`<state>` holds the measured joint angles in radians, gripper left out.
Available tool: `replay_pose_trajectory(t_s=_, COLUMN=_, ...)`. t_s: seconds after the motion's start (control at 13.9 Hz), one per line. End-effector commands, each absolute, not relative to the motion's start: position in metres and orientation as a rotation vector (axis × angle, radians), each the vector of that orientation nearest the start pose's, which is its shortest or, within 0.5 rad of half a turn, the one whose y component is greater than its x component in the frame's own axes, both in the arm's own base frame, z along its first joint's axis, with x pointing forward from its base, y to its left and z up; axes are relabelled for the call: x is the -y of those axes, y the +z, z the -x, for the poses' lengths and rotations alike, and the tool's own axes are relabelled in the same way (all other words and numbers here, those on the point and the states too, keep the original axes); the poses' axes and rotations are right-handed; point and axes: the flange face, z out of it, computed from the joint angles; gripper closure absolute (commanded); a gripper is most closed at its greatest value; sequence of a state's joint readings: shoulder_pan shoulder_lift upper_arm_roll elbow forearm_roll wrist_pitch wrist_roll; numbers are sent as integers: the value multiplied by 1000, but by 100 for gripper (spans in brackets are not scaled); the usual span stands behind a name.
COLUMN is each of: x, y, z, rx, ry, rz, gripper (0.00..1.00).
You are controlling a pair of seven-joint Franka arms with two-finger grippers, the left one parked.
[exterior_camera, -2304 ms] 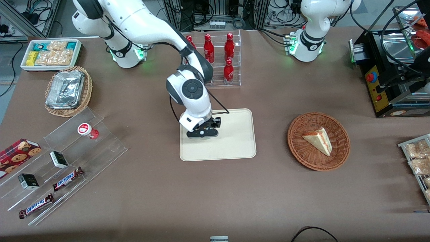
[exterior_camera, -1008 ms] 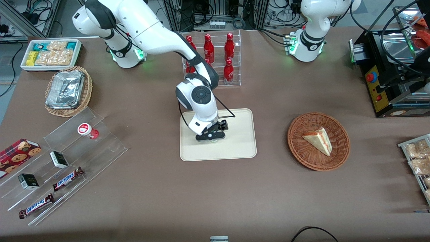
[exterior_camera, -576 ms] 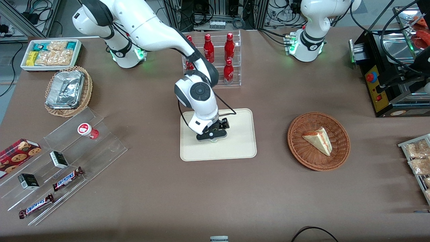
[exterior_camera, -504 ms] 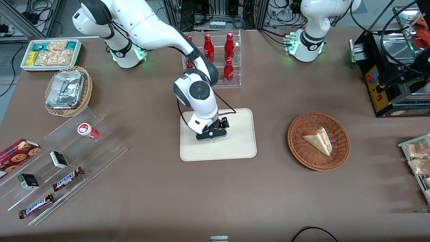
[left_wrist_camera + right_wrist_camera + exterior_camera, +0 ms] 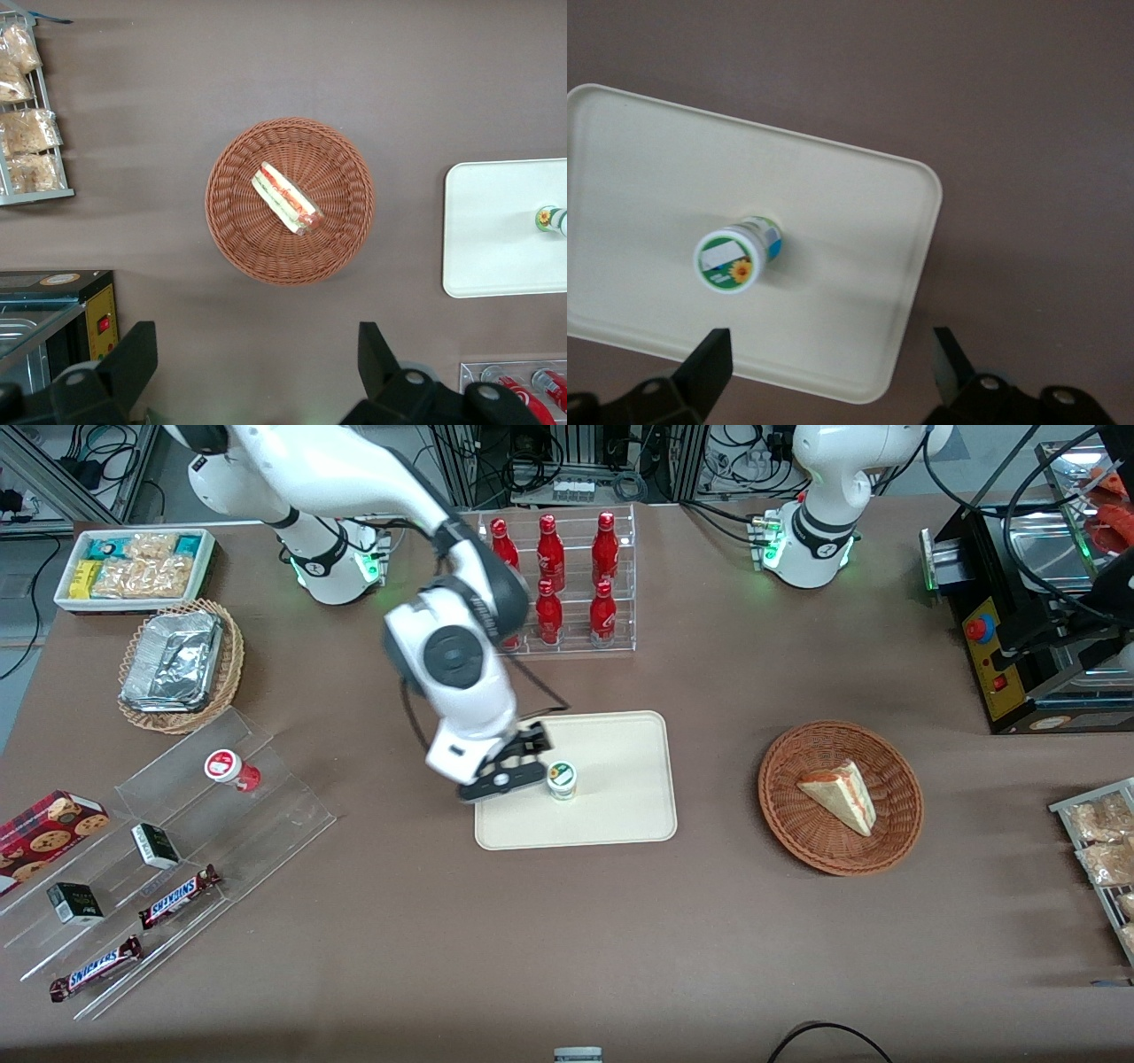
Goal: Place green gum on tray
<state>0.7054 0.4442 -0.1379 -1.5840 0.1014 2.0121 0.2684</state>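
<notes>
1. A brown-covered table (image 5: 620, 939) is seen, with every object resting on it.
2. The working right arm (image 5: 354, 478) is seen reaching from its base over the table, its wrist raised above the tray's edge toward the working arm's end.
3. The tray (image 5: 629, 815), cream-beige with rounded corners and a low rim, is seen flat near the table's middle; it is also noted in the right wrist view (image 5: 859, 266) and the left wrist view (image 5: 496, 230).
4. A clear stepped display stand (image 5: 266, 797) is noted toward the working arm's end; a red-lidded gum bottle (image 5: 229, 768) and Snickers bars (image 5: 177, 896) are held on it.
5. A round wicker basket (image 5: 886, 841) holding a sandwich wedge (image 5: 839, 794) is noted toward the parked arm's end, well apart from the tray.
6. A clear rack of red cola bottles (image 5: 602, 611) is noted farther from the front camera than the tray.
7. The gripper (image 5: 500, 772) is seen raised above the tray's edge, just beside the gum and not touching it. In the right wrist view (image 5: 833, 359) its jaws are seen spread wide, with nothing held between them.
8. The green gum (image 5: 562, 779) is seen standing upright on the tray, about midway across it, free of the gripper; its green-and-white lid label is shown in the right wrist view (image 5: 729, 259), and it is partly seen in the left wrist view (image 5: 549, 218).
</notes>
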Motion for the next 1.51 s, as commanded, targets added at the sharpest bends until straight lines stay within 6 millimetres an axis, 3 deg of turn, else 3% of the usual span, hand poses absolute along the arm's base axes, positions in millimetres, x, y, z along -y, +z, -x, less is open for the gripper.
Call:
replay_pose_trajectory(t_s=0.0, x=-316, y=406, z=-580, rx=530, ry=122, rz=3063, gripper=0)
replay_pose_trajectory(t_s=0.36, x=-200, y=437, z=-611, rx=519, ry=183, rz=3033, gripper=0)
replay_pose_trajectory(t_s=0.43, x=-163, y=442, z=-619, rx=454, ry=180, rz=3037, gripper=0)
replay_pose_trajectory(t_s=0.65, x=-92, y=460, z=-613, rx=302, ry=159, rz=3032, gripper=0)
replay_pose_trajectory(t_s=1.08, x=-12, y=506, z=-567, rx=186, ry=106, rz=3034, gripper=0)
replay_pose_trajectory(t_s=1.44, x=13, y=554, z=-527, rx=112, ry=226, rz=3126, gripper=0)
